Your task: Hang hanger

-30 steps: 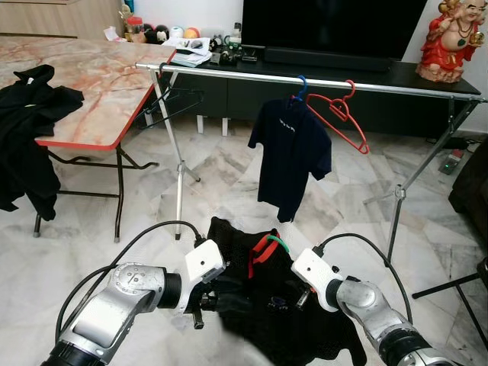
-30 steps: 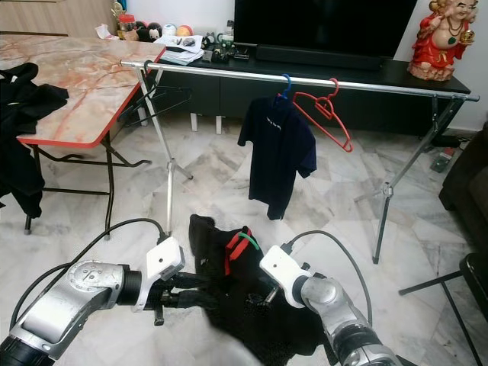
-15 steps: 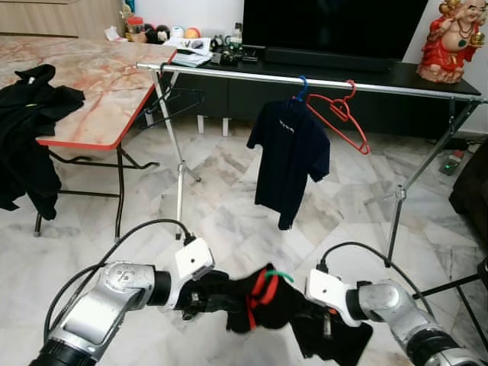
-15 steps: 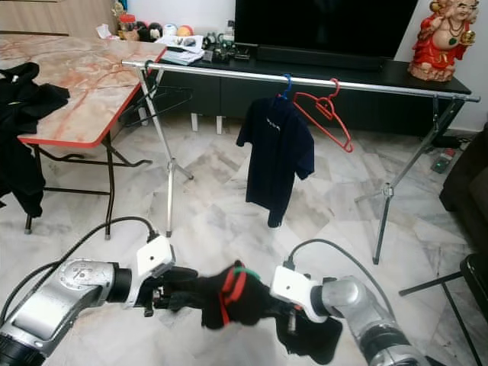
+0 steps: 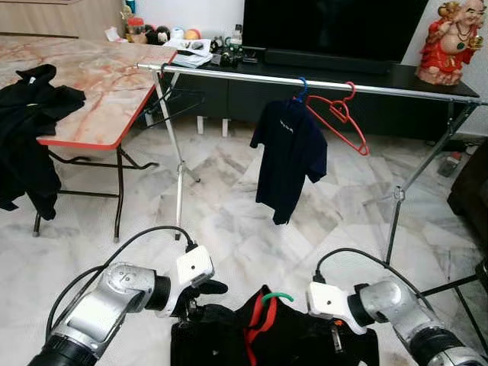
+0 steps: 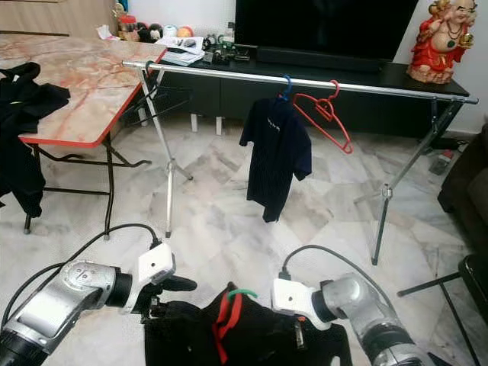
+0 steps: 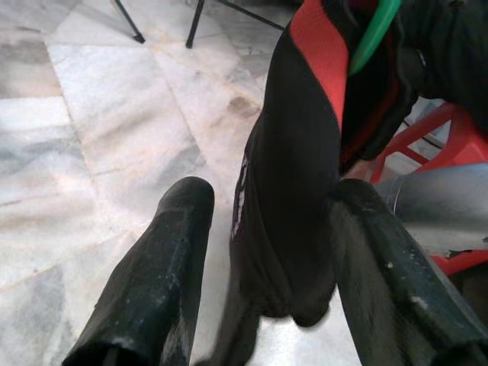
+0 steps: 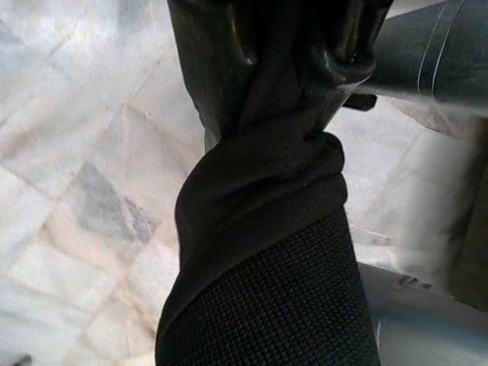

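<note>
A black garment [image 5: 282, 339] with red trim hangs on a green hanger [image 5: 276, 297], low in front of me between my two arms. My right gripper [image 8: 290, 53] is shut on a bunched fold of its black fabric [image 8: 267, 252]. My left gripper [image 7: 267, 206] is open, its fingers [image 7: 164, 252] spread, with the garment's edge hanging between them. The silver clothes rail [image 5: 320, 81] stands ahead across the room. It carries a navy shirt [image 5: 291, 156] on a blue hanger, an empty red hanger [image 5: 343, 114] and a black wire hanger [image 5: 171, 107].
A marble-topped folding table [image 5: 99, 84] stands at the left with black clothes [image 5: 30, 130] draped over its edge. Behind the rail are a dark TV console and a red statue [image 5: 452, 38]. The rail's tripod legs [image 5: 180, 183] spread over the marble floor.
The garment has dropped lower and spread out between the arms, after being bunched up half a second ago. The left gripper's fingers now stand apart around its edge.
</note>
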Available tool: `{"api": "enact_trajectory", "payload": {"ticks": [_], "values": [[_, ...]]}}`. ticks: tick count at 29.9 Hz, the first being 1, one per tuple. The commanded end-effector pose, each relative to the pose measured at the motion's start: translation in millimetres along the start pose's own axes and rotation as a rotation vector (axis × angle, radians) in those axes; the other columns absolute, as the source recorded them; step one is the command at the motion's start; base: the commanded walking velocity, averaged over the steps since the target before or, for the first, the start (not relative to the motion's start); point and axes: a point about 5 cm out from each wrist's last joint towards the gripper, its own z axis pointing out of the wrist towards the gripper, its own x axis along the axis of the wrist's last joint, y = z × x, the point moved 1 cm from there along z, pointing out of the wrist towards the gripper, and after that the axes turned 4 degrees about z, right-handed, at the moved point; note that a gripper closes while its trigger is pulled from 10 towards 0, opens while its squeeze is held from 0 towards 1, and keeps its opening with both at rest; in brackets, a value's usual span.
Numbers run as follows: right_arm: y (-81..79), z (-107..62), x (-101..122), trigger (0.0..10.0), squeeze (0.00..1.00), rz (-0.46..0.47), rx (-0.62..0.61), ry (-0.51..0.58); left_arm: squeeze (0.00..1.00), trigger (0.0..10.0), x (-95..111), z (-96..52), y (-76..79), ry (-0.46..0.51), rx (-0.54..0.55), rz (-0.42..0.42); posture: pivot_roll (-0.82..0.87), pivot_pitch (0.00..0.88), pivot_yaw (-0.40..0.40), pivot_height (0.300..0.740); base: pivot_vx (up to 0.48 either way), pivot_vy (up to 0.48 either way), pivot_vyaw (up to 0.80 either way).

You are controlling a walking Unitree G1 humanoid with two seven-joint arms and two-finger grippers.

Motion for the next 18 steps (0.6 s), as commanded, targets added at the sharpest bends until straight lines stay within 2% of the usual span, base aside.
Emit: {"api": "enact_trajectory", "payload": {"ticks": [1, 2, 3, 10, 11, 12, 18], "values": [[1.0, -1.3, 6, 0.0, 0.00, -0.036, 0.000, 0.026, 0.00, 10.0, -2, 1.7, -2.1, -0.025, 0.011, 0.012, 0.04, 0.036, -0.079, 0.740, 0.000, 0.000, 0.00], [1.8, -0.9, 10, 0.0, 0.00, -0.036, -0.003, 0.048, 0.00, 10.0, -3, 2.2, -3.4, -0.020, 0.023, 0.007, 0.04, 0.033, -0.079, 0.740, 0.000, 0.000, 0.00], [2.1, -0.1, 14, 0.0, 0.00, -0.038, 0.003, 0.071, 1.00, 10.0, -3, 2.5, -3.6, -0.002, 0.029, -0.001, 0.04, 0.030, -0.077, 0.740, 0.000, 0.000, 0.00], [2.7, 2.3, 20, 0.0, 0.00, -0.064, 0.006, 0.080, 1.00, 10.0, -4, 4.8, 1.0, 0.003, -0.002, -0.028, 0.04, 0.022, -0.076, 0.740, 0.000, 0.000, 0.00], [3.0, 3.0, 23, 0.0, 0.00, -0.066, 0.007, 0.094, 0.62, 10.0, -6, 5.2, 1.9, -0.005, -0.004, -0.031, 0.04, 0.019, -0.075, 0.740, 0.000, 0.000, 0.00], [3.0, 3.7, 26, 0.0, 0.00, -0.067, 0.012, 0.110, 0.00, 10.0, -7, 5.5, 3.3, -0.015, -0.012, -0.032, 0.04, 0.017, -0.074, 0.740, 0.000, 0.000, 0.00], [2.9, 3.6, 36, 0.0, 0.00, -0.098, 0.029, 0.136, 0.00, 10.0, -16, 7.0, 10.7, -0.055, -0.049, -0.047, 0.03, 0.004, -0.072, 0.740, 0.000, 0.000, 0.00]]}}
